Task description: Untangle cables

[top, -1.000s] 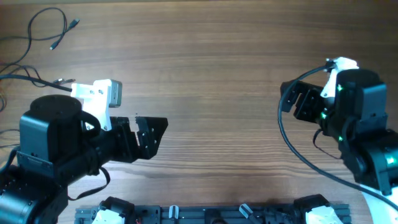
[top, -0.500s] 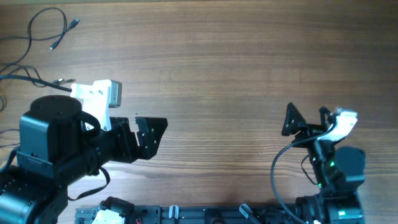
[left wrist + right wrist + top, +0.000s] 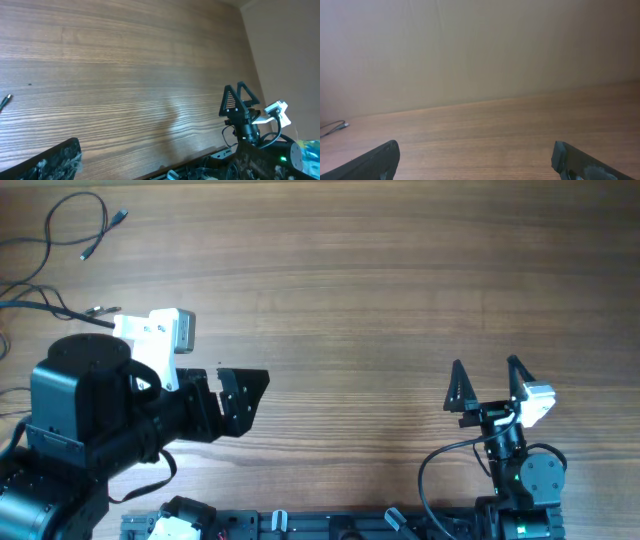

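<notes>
The cables [image 3: 62, 232] lie loose at the table's far left corner: thin black cords with small plug ends [image 3: 118, 217]. One plug tip [image 3: 4, 101] shows at the left edge of the left wrist view, and one cord end [image 3: 332, 127] at the far left of the right wrist view. My left gripper [image 3: 256, 402] hovers at the near left, well short of the cords, open and holding nothing. My right gripper [image 3: 485, 368] stands near the front right edge, fingertips pointing away from the edge, open and holding nothing. The left wrist view shows it too, as the right gripper [image 3: 235, 89].
A black mounting rail [image 3: 330, 525] runs along the front edge. The right arm's own thick black cable [image 3: 430, 470] loops beside its base. The left arm's bulky body [image 3: 85, 420] fills the near left corner. Bare wood lies between the two grippers.
The right arm has pulled back from the right side toward the front edge and folded low, its gripper still open. The left arm and the cables have not moved.
</notes>
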{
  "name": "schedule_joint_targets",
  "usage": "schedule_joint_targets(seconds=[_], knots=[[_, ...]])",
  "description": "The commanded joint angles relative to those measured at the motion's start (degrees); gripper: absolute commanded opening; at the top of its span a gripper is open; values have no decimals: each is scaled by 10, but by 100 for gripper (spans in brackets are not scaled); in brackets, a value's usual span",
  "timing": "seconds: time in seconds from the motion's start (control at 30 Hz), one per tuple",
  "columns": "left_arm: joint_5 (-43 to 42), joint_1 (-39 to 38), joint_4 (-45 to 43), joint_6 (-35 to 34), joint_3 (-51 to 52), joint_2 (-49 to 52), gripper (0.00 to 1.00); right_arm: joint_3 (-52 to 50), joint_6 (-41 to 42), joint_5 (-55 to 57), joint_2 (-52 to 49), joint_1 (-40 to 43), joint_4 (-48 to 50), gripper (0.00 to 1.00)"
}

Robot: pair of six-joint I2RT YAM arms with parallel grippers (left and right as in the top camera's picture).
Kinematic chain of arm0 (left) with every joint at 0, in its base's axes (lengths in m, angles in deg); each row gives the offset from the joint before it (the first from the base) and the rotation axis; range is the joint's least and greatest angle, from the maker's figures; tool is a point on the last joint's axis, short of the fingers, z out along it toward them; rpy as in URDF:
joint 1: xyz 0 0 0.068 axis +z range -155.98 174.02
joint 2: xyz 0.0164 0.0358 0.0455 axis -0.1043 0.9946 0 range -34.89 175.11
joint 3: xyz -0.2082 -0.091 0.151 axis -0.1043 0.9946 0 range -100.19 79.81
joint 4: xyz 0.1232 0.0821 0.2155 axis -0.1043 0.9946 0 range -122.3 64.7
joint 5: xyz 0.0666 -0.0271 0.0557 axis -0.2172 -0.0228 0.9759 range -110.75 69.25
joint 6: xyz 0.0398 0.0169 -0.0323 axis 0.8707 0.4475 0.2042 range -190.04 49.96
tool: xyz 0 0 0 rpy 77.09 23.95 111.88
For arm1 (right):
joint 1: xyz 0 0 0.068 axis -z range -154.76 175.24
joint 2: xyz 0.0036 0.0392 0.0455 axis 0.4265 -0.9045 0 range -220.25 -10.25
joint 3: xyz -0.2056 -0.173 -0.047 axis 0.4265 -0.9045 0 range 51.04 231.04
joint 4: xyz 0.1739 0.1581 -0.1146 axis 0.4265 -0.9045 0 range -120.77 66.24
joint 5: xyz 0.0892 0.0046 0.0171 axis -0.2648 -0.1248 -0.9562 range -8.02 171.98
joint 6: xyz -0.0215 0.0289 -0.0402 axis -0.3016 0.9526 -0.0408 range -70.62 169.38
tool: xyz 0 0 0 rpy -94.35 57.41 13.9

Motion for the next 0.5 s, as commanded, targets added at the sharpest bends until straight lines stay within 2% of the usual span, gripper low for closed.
schedule_joint_targets(seconds=[0.0,0.07,0.47], knots=[[3,-2,-1,-2,-1,0,100,-3,-27,21,10,2,-7,100],[3,-2,-2,-1,-1,0,100,-3,-32,22,10,2,-50,100],[3,-2,-2,-2,-1,0,100,-3,-41,7,8,2,-48,100]])
